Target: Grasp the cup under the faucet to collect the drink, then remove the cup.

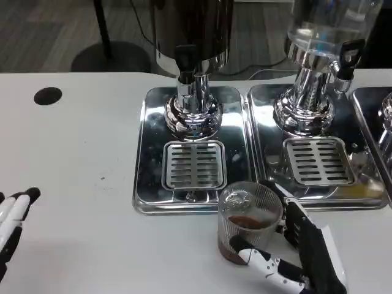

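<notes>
While the right hand wraps its fingers around the ribbed clear plastic cup of brown drink, the cup stands on the white counter, off the steel drip tray, apparently filled and removed. The left hand rests spread, holding nothing.

clear ribbed plastic cup, glossy mirror-bright metal trays, matt white table
</notes>
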`<move>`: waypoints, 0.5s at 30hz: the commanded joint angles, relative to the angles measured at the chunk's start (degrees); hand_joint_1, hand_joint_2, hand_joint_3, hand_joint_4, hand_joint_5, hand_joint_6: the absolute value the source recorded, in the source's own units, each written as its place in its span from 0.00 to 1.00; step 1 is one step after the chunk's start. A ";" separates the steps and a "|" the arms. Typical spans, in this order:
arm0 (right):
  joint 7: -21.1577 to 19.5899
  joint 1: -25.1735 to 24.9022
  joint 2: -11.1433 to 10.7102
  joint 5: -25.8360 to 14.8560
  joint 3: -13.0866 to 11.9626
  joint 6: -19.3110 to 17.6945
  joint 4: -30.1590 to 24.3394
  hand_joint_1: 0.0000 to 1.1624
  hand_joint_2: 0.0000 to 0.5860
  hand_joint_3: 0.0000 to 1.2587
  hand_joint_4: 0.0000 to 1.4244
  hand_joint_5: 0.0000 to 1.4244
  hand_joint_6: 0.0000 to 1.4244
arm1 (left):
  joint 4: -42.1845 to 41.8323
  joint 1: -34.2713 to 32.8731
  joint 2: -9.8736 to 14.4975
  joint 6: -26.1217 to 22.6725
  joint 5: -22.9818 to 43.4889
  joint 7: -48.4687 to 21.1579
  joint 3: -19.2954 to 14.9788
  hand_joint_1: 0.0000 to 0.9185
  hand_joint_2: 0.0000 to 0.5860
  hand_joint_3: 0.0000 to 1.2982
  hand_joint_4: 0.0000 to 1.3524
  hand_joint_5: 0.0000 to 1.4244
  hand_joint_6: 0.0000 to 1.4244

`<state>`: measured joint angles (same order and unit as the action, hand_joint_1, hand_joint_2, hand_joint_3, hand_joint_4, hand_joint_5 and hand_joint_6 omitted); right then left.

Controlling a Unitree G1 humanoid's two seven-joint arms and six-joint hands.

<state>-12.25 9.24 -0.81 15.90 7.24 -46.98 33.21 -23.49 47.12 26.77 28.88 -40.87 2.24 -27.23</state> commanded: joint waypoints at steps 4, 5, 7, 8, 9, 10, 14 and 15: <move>0.24 -0.03 -0.20 -0.73 -0.11 -1.58 -1.28 0.70 0.36 0.17 0.16 0.17 0.33 | -0.47 0.27 -0.04 0.50 0.03 0.14 -0.64 0.00 0.01 0.00 0.00 0.00 0.00; 0.28 -0.03 -0.21 -0.75 -0.11 -1.58 -1.33 0.70 0.35 0.16 0.16 0.17 0.32 | -0.44 0.22 -0.04 0.48 0.06 0.13 -0.64 0.00 0.01 0.00 0.00 0.00 0.00; 0.86 0.14 -0.42 -0.81 0.09 -1.45 -1.67 0.70 0.34 0.16 0.16 0.17 0.32 | -0.30 0.15 -0.01 0.47 0.09 0.15 -0.66 0.00 0.01 0.00 0.00 0.00 0.00; 1.15 0.23 -0.51 -0.87 0.18 -1.40 -1.82 0.70 0.34 0.15 0.15 0.16 0.31 | -0.25 0.10 -0.02 0.45 0.11 0.15 -0.65 0.00 0.01 0.00 0.00 0.00 0.00; 1.40 0.44 -0.51 -0.95 0.27 -1.41 -1.98 0.70 0.34 0.15 0.15 0.16 0.31 | -0.23 0.08 -0.02 0.44 0.12 0.14 -0.64 0.00 0.01 0.00 0.00 0.00 0.00; 1.58 0.59 -0.48 -1.02 0.31 -1.41 -2.10 0.70 0.34 0.15 0.15 0.16 0.30 | -0.22 0.06 -0.03 0.44 0.13 0.13 -0.64 0.00 0.01 0.00 0.00 0.00 0.00; 1.88 0.88 -0.42 -1.14 0.26 -1.43 -2.19 0.70 0.34 0.13 0.12 0.13 0.28 | -0.25 -0.14 0.06 0.34 0.12 -0.02 -0.58 0.00 0.01 0.00 0.00 0.00 0.00; 1.94 0.89 -0.48 -1.20 0.21 -1.46 -2.20 0.69 0.34 0.13 0.11 0.12 0.27 | -0.26 -0.21 0.10 0.29 0.14 -0.08 -0.57 0.00 0.01 0.00 0.00 0.00 0.00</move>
<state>-10.67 9.93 -1.13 15.64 7.44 -46.99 32.02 -23.52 46.95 26.77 28.96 -40.85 2.24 -27.63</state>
